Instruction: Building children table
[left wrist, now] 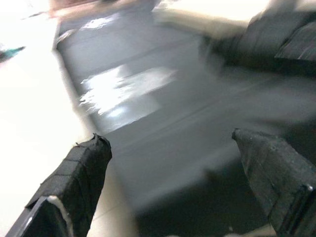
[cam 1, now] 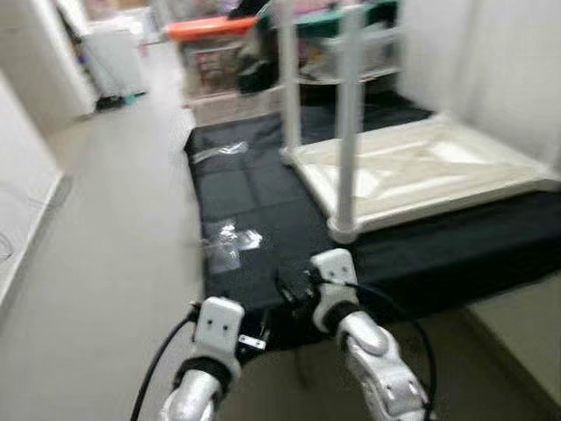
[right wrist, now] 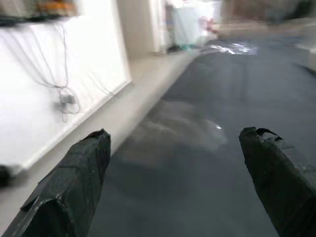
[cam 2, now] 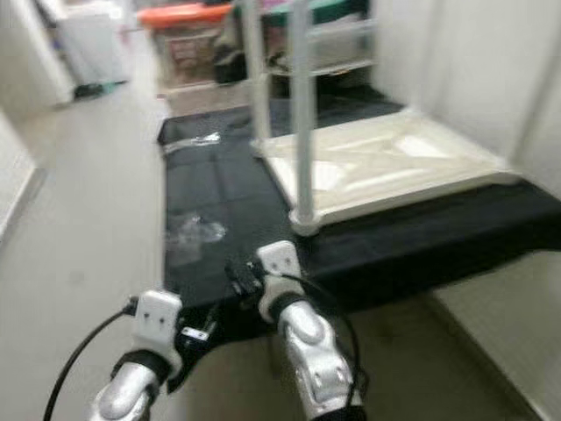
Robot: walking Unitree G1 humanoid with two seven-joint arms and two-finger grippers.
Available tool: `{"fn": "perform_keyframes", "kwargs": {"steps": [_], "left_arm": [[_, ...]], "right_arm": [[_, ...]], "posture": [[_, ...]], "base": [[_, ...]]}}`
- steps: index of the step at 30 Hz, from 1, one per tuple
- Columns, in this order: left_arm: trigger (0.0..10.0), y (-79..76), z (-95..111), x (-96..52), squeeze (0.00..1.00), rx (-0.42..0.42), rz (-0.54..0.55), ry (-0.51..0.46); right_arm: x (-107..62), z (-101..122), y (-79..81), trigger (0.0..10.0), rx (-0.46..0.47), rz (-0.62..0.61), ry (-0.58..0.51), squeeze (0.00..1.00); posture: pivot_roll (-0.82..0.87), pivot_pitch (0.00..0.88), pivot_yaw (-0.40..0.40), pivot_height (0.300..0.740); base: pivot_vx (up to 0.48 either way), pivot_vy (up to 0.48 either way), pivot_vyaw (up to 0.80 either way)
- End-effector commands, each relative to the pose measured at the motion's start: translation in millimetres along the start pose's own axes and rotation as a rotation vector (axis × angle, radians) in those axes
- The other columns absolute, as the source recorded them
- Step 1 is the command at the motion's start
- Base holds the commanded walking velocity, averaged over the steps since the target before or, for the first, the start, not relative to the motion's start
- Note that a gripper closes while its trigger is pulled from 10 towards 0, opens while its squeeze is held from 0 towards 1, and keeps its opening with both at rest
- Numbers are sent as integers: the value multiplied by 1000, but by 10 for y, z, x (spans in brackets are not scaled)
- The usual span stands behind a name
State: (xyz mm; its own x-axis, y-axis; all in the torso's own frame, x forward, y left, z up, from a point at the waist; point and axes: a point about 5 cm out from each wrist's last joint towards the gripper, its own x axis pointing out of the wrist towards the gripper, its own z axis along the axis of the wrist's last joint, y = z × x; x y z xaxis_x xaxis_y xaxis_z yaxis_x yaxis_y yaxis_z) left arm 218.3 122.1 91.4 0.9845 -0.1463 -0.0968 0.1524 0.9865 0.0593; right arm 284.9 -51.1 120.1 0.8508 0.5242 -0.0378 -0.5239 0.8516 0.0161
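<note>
A white children's table [cam 1: 421, 171] lies upside down on a black mat [cam 1: 254, 193], with its underside up. Four white legs stand upright on it, one at each corner [cam 1: 348, 132]. A clear plastic bag [cam 1: 230, 239] lies on the mat near its left edge, just ahead of my arms. My left gripper [left wrist: 173, 163] is open and hovers low over the mat's near left corner. My right gripper [right wrist: 175, 163] is open too, pointing across the mat toward the bag, with nothing between its fingers.
A second crumpled plastic bag [cam 1: 219, 151] lies farther back on the mat. Storage bins with an orange lid [cam 1: 210, 26] and a shelf stand behind the table. A white wall runs along the right. Bare floor [cam 1: 114, 219] stretches left of the mat.
</note>
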Motion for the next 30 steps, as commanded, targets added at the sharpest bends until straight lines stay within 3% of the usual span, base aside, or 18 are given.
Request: {"fn": "perform_keyframes", "kwargs": {"steps": [1,12,21,24,26,30], "left_arm": [[10000,-66,48,17,0,-15,-22,-17],[10000,-56,48,23,0,-30,-10,-19],[10000,-87,55,11,0,-45,-18,-15],[10000,-99,56,6,0,-48,-19,-15],[10000,-127,49,-7,0,-54,-24,-11],[10000,-148,56,-17,0,-60,-26,-11]], "right_arm": [[-52,-63,-83,10000,19,-39,22,0],[2,58,-46,10000,-15,3,-33,0],[371,536,-130,10000,-125,-138,-117,0],[431,587,-161,10000,-143,-168,-113,0],[594,602,-313,10000,-221,-298,-14,0],[754,633,-345,10000,-203,-309,82,0]], "posture": [[-103,0,39,740],[-103,0,37,740],[-100,0,30,740],[-99,0,27,740],[-89,0,16,740],[-81,0,1,740]], "base": [[371,0,0],[281,0,0],[0,0,0],[0,0,0],[0,0,0],[0,0,0]]}}
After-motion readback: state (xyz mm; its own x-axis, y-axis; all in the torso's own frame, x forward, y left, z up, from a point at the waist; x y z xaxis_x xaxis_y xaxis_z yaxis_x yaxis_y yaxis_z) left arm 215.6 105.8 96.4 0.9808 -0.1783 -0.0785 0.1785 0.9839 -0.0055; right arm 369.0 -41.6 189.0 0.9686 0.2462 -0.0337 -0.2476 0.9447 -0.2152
